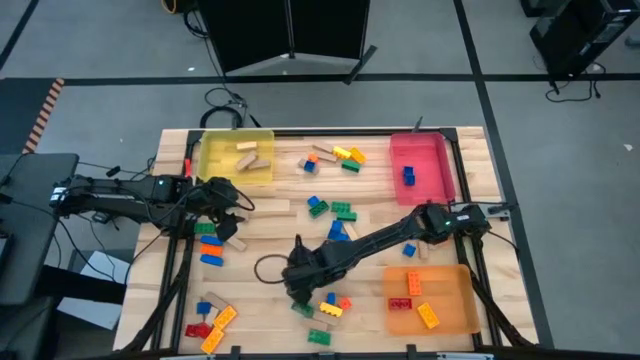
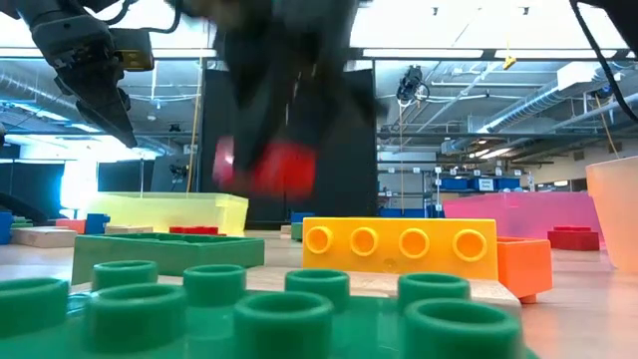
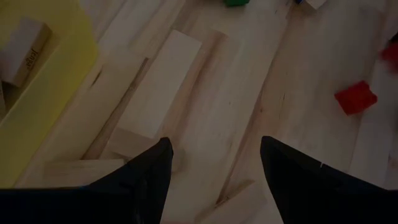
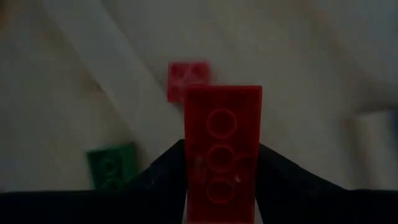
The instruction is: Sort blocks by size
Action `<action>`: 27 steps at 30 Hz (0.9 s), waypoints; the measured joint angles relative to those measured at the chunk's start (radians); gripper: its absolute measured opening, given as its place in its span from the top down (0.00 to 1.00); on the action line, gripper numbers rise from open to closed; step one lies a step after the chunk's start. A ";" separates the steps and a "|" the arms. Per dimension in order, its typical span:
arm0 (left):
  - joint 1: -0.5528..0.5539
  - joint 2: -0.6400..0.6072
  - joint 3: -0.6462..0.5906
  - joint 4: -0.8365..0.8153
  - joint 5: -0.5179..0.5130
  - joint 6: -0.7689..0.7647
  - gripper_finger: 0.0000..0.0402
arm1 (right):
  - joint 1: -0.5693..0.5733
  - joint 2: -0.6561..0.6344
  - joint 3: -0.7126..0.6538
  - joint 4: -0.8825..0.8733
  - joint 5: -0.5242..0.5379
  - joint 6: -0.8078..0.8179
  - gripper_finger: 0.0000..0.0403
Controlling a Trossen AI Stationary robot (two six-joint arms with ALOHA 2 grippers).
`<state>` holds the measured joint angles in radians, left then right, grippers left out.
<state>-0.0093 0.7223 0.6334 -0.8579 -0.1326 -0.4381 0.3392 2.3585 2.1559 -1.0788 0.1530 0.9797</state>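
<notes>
Three translucent trays are set on the wooden table (image 1: 470, 160). The yellow tray (image 1: 215, 158), at the far left, is seen to hold three tan wooden blocks (image 1: 247, 152). The red tray (image 1: 420, 185), at the far right, is seen to hold one blue brick (image 1: 409, 175). The orange tray (image 1: 455, 318), at the near right, is seen to hold a red brick (image 1: 401, 304), an orange brick (image 1: 414, 284) and a yellow-orange brick (image 1: 428, 316).

The remaining blocks are scattered loose over the table: a cluster between the yellow and red trays, blue and green bricks (image 1: 330, 208) at centre, orange, green and blue bricks by the left edge, and a group at the near left corner.

The right gripper (image 4: 221, 180) is positioned over the near centre of the table, with its fingers closed on a long red studded brick (image 4: 221, 143), which is held clear of the surface in the low view. A small red brick (image 4: 188, 78) and a green brick (image 4: 112, 165) are seen on the table beyond it.

The left gripper (image 3: 214, 171) is held just beside the yellow tray, its fingers spread wide with nothing between them, above a long wooden block (image 3: 158, 93) lying on the table.
</notes>
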 joint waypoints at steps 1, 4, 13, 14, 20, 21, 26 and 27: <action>0.000 0.000 0.000 0.000 0.000 0.000 0.37 | 0.001 -0.028 0.001 -0.023 0.024 0.017 0.62; 0.000 0.000 0.000 0.001 0.000 0.007 0.37 | 0.020 -0.110 0.001 -0.100 0.110 0.079 0.62; 0.000 0.000 0.000 0.077 0.000 0.049 0.37 | 0.205 -0.303 0.002 -0.458 0.331 0.457 0.62; 0.000 0.000 0.000 0.093 0.001 0.061 0.37 | 0.228 -0.310 0.001 -0.485 0.329 0.506 0.62; 0.000 0.001 0.000 0.182 0.048 0.069 0.37 | 0.347 -0.341 -0.072 -0.490 0.260 0.694 0.62; 0.000 0.001 0.000 0.189 0.059 0.069 0.37 | 0.366 -0.341 -0.093 -0.490 0.242 0.722 0.62; 0.000 0.002 0.000 0.223 0.082 0.068 0.37 | 0.454 -0.341 -0.206 -0.491 0.145 0.912 0.62; 0.000 0.003 0.000 0.226 0.083 0.068 0.37 | 0.475 -0.341 -0.227 -0.492 0.120 0.952 0.62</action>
<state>-0.0093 0.7254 0.6334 -0.6318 -0.0494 -0.3698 0.8139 2.0174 1.9285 -1.5706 0.2735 1.9313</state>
